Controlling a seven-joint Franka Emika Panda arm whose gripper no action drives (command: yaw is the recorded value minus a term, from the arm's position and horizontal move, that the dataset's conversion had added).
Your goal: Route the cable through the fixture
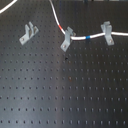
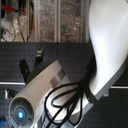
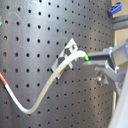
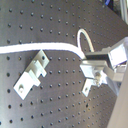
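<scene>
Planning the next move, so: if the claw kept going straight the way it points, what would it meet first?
Probably the grey clip just ahead of the claw, which grips the cable; depth is unclear.

— What fills your second exterior view?
— The white robot arm (image 2: 102,45), with black cables (image 2: 65,102) looped beside its blue-lit joint (image 2: 20,114), over a black perforated board (image 2: 55,52).

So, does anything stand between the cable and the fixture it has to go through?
Nothing visible. In the second wrist view only bare board lies between the cable and the fixture; the hand seems to grip the cable.
</scene>
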